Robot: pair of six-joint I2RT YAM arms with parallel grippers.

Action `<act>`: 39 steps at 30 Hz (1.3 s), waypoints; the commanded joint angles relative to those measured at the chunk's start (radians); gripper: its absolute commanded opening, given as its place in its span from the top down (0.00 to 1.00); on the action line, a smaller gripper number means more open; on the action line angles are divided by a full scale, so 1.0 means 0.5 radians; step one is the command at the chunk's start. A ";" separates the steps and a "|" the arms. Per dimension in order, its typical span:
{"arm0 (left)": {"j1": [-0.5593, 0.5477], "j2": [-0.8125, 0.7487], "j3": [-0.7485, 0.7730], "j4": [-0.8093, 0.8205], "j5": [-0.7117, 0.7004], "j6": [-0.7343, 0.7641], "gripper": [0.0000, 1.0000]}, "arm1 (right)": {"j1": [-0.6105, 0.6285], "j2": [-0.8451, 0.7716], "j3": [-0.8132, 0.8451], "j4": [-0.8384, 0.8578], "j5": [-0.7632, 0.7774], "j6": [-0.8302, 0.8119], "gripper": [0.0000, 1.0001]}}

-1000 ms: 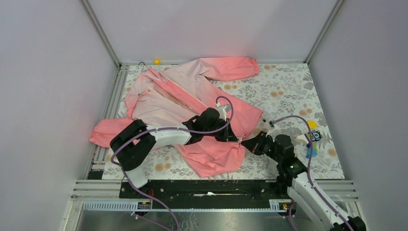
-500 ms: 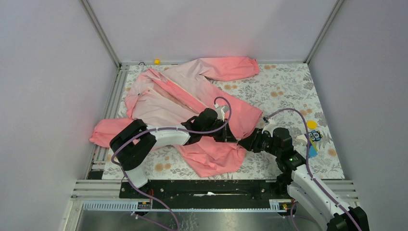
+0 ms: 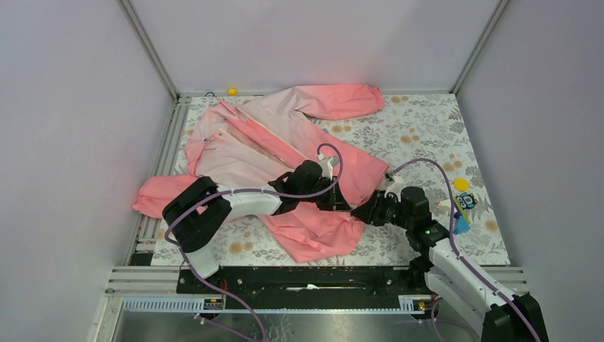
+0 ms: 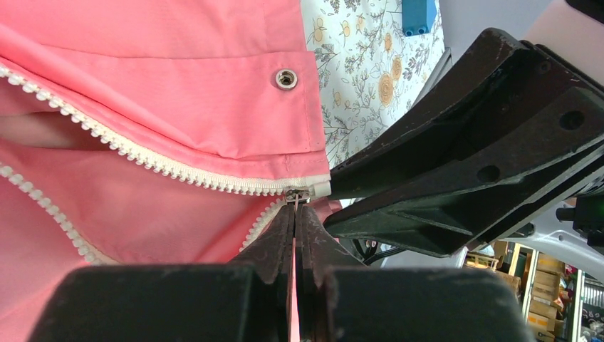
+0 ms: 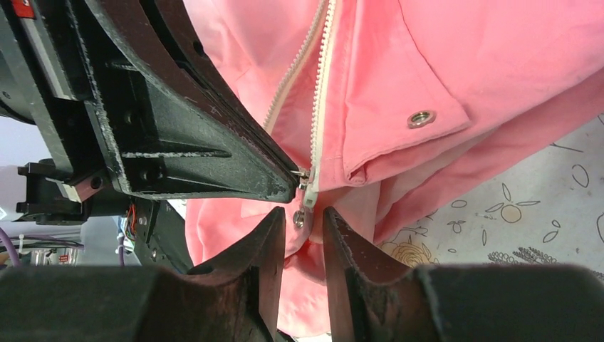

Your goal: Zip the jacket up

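The pink jacket (image 3: 271, 135) lies spread on the floral mat, its front open, with the whitish zipper (image 5: 318, 92) running to the hem. My left gripper (image 3: 347, 204) is at the hem end of the zipper. In the left wrist view it (image 4: 295, 210) is shut on the small metal zipper pull (image 4: 298, 194). My right gripper (image 3: 365, 211) faces it from the right. In the right wrist view it (image 5: 305, 214) is open by a narrow gap, its fingers on either side of the zipper's bottom end and a small snap.
A blue block with yellow and patterned pieces (image 3: 463, 203) lies at the mat's right edge. A small yellow object (image 3: 232, 91) sits at the back rail. Walls enclose three sides. A metal snap (image 5: 421, 117) is on the jacket's hem flap.
My right gripper is still at the jacket's hem, up against the left gripper. The left arm and jacket have not visibly moved.
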 commanded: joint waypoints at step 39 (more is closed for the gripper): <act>0.076 -0.301 -0.073 -0.222 -0.331 0.240 1.00 | -0.036 -0.666 -0.184 -0.018 0.301 0.390 1.00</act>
